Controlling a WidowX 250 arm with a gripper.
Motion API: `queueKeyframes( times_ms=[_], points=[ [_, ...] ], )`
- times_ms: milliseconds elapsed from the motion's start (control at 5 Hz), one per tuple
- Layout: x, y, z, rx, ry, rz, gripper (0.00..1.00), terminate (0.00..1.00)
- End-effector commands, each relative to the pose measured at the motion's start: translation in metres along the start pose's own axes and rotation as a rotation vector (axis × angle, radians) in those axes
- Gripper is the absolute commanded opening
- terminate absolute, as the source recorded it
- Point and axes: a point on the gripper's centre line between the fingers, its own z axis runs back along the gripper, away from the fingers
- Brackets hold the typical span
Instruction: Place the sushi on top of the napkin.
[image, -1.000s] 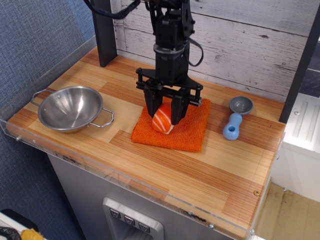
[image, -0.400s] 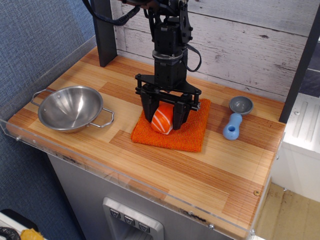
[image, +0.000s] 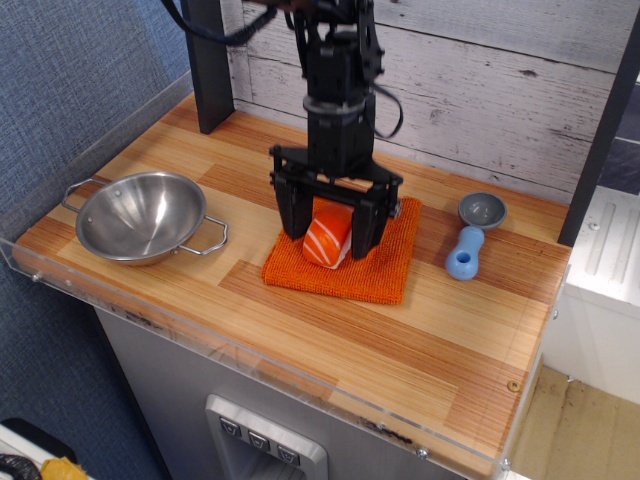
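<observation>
The sushi (image: 325, 237), orange with thin white stripes over a white base, rests on the orange knitted napkin (image: 386, 266) in the middle of the wooden table. My gripper (image: 328, 241) hangs straight down over it. Its two black fingers stand spread on either side of the sushi, with small gaps showing, so it is open. The fingertips reach down to just above the napkin. The back of the napkin is partly hidden behind the gripper.
A round steel two-handled bowl (image: 140, 215) sits at the left. A blue-handled grey scoop (image: 467, 250) lies right of the napkin. A black post (image: 207, 60) stands at the back left. A clear acrylic lip (image: 250, 375) runs along the table's front edge.
The fingers have spread apart and let go of the sushi, which now sits on the napkin. The gripper has stayed over the same spot.
</observation>
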Motion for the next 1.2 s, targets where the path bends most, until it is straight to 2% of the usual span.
queueKeyframes(
  times_ms=[0, 200, 400, 600, 800, 1000],
  points=[
    [-0.017, 0.000, 0.097, 0.041, -0.258, 0.033, 1.00, 0.00],
    [-0.020, 0.007, 0.108, 0.064, -0.306, 0.051, 1.00, 0.00],
    [-0.014, 0.015, 0.113, 0.066, -0.305, 0.019, 1.00, 0.00],
    [-0.009, 0.020, 0.117, 0.105, -0.247, -0.020, 1.00, 0.00],
    [-0.009, 0.020, 0.117, 0.105, -0.247, -0.020, 1.00, 0.00],
    [-0.009, 0.020, 0.117, 0.105, -0.247, -0.020, 1.00, 1.00]
  ],
)
